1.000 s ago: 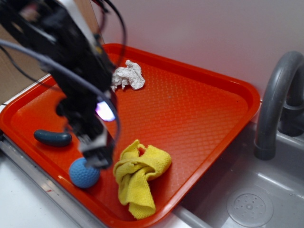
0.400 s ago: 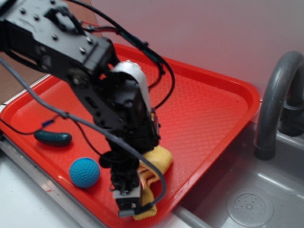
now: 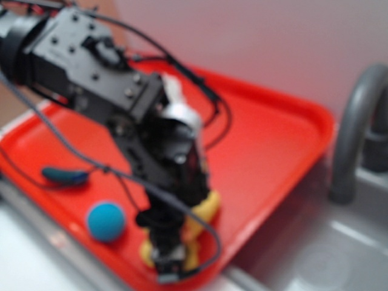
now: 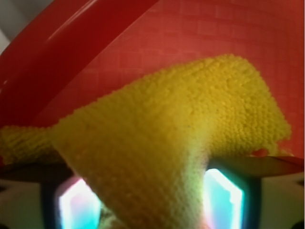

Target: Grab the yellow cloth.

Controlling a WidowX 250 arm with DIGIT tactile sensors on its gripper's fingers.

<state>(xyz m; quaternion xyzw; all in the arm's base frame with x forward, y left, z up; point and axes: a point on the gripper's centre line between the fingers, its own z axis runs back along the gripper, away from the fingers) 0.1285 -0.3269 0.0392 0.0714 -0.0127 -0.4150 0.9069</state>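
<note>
The yellow cloth (image 3: 208,205) lies bunched near the front corner of the red tray (image 3: 273,139). My gripper (image 3: 168,270) points down into it and covers its middle, so yellow shows on both sides of the fingers. In the wrist view a raised fold of the yellow cloth (image 4: 181,119) narrows down into the gripper (image 4: 151,200) and fills the whole gap between the two glowing pads (image 4: 78,205), touching both. The gripper looks shut on this fold. Red tray floor (image 4: 228,28) shows behind it. The exterior view is blurred.
A blue ball (image 3: 106,221) sits on the tray just left of the gripper. A dark teal oblong object (image 3: 65,176) lies further left. The tray's front rim is right below the gripper. A grey faucet (image 3: 354,133) and sink (image 3: 327,254) are to the right.
The arm swung right from above the blue ball and came down onto the yellow cloth. In the last half second it sank slightly lower into the cloth.
</note>
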